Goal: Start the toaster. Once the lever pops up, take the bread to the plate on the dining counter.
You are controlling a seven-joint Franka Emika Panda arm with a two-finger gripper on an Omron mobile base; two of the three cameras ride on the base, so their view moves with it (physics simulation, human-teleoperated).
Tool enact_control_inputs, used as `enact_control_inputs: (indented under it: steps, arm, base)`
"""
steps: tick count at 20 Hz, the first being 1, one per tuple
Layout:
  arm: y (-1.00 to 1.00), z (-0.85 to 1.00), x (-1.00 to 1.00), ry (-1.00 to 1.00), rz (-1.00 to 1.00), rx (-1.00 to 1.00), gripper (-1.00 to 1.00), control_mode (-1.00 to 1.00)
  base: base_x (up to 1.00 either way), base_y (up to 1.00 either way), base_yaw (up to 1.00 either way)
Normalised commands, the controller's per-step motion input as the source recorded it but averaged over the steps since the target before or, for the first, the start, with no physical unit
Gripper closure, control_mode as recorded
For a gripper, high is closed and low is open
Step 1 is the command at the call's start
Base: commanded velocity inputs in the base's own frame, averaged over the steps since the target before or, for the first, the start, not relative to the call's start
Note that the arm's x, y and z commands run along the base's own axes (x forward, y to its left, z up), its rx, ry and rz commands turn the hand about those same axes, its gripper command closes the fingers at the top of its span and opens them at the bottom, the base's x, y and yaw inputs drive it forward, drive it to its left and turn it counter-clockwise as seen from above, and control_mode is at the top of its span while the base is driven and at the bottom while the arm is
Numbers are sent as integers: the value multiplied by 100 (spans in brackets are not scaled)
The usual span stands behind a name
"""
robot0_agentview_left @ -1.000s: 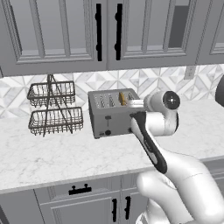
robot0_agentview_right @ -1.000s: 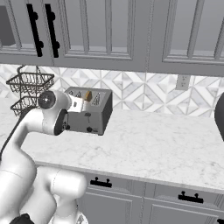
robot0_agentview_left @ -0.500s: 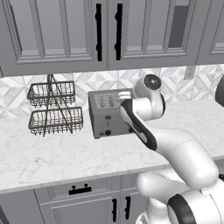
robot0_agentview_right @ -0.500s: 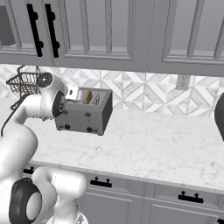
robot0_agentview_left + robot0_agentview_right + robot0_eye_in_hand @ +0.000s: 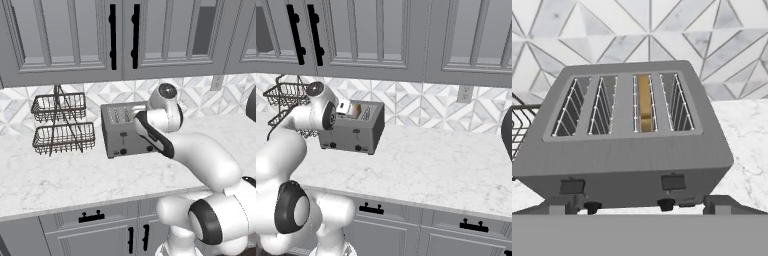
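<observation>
Gripper (image 5: 640,207) spread wide, empty, above front of toaster (image 5: 627,145); right lever (image 5: 673,181) just ahead (bread (image 5: 644,102) in slot behind).

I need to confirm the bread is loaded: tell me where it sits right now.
The bread stands inside the toaster, in the third slot from the left in the hand view. The toaster sits on the marble counter, right of the wire basket.
</observation>
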Motion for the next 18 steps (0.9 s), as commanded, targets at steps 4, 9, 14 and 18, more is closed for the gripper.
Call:
enact_control_inputs:
  steps: [4, 9, 14, 18]
  arm:
    - [-1, -39, 48, 0, 0, 0, -100, -100]
    - [-2, -8, 47, 0, 0, 0, -100, -100]
    - [0, -6, 40, 0, 0, 0, -100, -100]
    - [0, -9, 35, 0, 0, 0, -100, -100]
  base:
    - [0, 0, 0]
    - [0, 0, 0]
    - [0, 0, 0]
    - [0, 0, 0]
